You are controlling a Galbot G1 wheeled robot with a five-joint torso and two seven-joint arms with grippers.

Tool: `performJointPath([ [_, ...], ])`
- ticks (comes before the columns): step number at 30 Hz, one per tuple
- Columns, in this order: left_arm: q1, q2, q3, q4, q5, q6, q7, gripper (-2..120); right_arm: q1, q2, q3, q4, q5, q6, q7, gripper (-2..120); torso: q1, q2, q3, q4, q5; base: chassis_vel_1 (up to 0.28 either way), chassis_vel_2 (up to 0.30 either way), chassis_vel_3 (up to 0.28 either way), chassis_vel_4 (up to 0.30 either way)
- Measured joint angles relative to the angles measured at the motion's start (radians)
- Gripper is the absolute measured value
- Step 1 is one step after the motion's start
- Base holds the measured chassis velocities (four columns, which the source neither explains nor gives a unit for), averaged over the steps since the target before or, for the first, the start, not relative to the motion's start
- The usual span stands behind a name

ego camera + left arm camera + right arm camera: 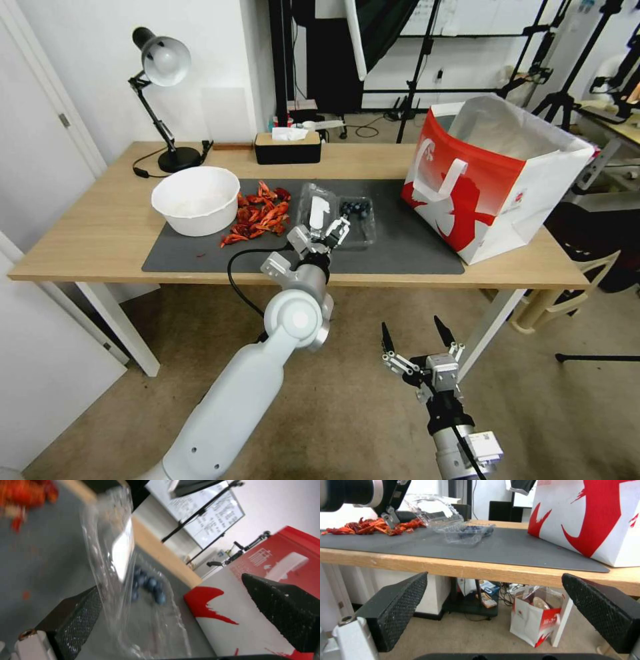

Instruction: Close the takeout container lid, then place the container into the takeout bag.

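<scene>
One takeout bag (490, 177) stands open on the table at two o'clock from the mat's centre, red and white, nothing in it that can be seen from here, so that step is wholly undone.

One white bowl (196, 199) sits at nine o'clock on the mat, a single heap of red scraps (259, 215) just beside it. One lamp and one black tissue box along the far edge.

One takeout container (339, 219) lies near the mat's middle, well apart from the bag, berry half flat and a small cluster of blueberries (149, 586) inside, too bunched to count.

And the lid (113, 552) is tilted up off the mat, partway over toward the berries: closing looks under way, not finished, I'd judge.

Two grippers. The left gripper (325, 233) is at the container's near edge, jaws spread wide, one finger (75, 620) touching the raised lid and nothing clamped. The right gripper (412, 337) hangs below the table's front edge at five o'clock, jaws wide apart, holding nothing.
</scene>
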Motion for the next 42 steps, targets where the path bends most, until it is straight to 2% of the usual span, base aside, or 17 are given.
performJointPath([
  [3, 0.001, 0.007, 0.006, 0.005, 0.051, -0.009, 0.031, 100, -0.001, 0.0, 0.0, 0.001, -0.001, 0.001, 0.0, 100, 0.0, 0.0, 0.0, 0.0, 0.0, 0.0, 0.0, 0.0, 0.0],
  [5, 0.001, 0.017, 0.016, 0.017, 0.127, -0.024, 0.079, 100, -0.001, 0.001, 0.0, 0.002, -0.002, 0.001, 0.0, 100, 0.0, 0.0, 0.0, 0.0, 0.0, 0.0, 0.0, 0.0, 0.0],
  [8, -0.002, 0.02, 0.021, 0.024, 0.15, -0.029, 0.099, 100, -0.002, 0.002, 0.0, 0.003, -0.002, 0.002, 0.0, 100, 0.0, 0.0, 0.0, 0.0, -0.0001, 0.0, 0.0, 0.0, 0.0],
  [10, -0.012, 0.022, 0.027, 0.034, 0.173, -0.037, 0.133, 100, -0.002, 0.002, 0.001, 0.003, -0.004, 0.002, 0.0, 100, 0.0, 0.0, 0.0, -0.0001, 0.0, 0.0, 0.0, 0.0, 0.0],
  [17, -0.045, 0.022, 0.028, 0.054, 0.158, -0.027, 0.215, 100, -0.002, 0.001, 0.005, 0.004, -0.004, 0.003, 0.002, 100, 0.0, 0.0, 0.0, -0.0001, 0.0, 0.0, 0.0, 0.0, 0.0],
  [19, -0.064, 0.022, 0.029, 0.07, 0.128, -0.007, 0.268, 100, -0.002, 0.004, 0.005, 0.004, -0.005, 0.003, 0.002, 100, 0.0, 0.0, 0.0, 0.0, 0.0, 0.0, 0.0, 0.0, 0.0],
  [23, -0.083, 0.019, 0.033, 0.088, 0.069, 0.013, 0.313, 100, -0.002, 0.009, 0.005, 0.003, -0.009, 0.003, 0.004, 100, 0.0, 0.0, 0.0, 0.0, 0.0, 0.0, 0.0, 0.0, 0.0],
  [30, -0.115, 0.0, 0.035, 0.107, -0.044, 0.041, 0.328, 100, -0.003, 0.016, 0.005, 0.0, -0.016, 0.001, 0.007, 100, 0.0, 0.0, 0.0, -0.0001, 0.0001, 0.0, 0.0, 0.0, 0.0],
  [33, -0.137, -0.007, 0.04, 0.117, -0.152, 0.088, 0.327, 100, -0.004, 0.017, 0.006, 0.0, -0.017, -0.002, 0.01, 100, 0.0, 0.0, 0.0, -0.0001, 0.0001, 0.0, 0.0, 0.0, 0.0],
  [34, -0.137, -0.007, 0.04, 0.117, -0.152, 0.088, 0.327, 100, -0.004, 0.017, 0.006, 0.0, -0.017, -0.002, 0.01, 100, 0.0, 0.0, 0.0, -0.0001, 0.0001, 0.0, 0.0, 0.0, 0.0],
  [37, -0.161, -0.013, 0.048, 0.129, -0.272, 0.149, 0.294, 100, -0.006, 0.019, 0.007, 0.0, -0.018, -0.004, 0.011, 100, 0.0, 0.0, 0.0, -0.0001, 0.0, 0.0, 0.0, 0.0, 0.0],
  [42, -0.179, -0.023, 0.046, 0.144, -0.347, 0.19, 0.233, 100, -0.008, 0.026, 0.006, -0.001, -0.02, -0.005, 0.011, 100, 0.0, 0.0, 0.0, -0.0001, 0.0001, 0.0, 0.0, 0.0, 0.0],
])
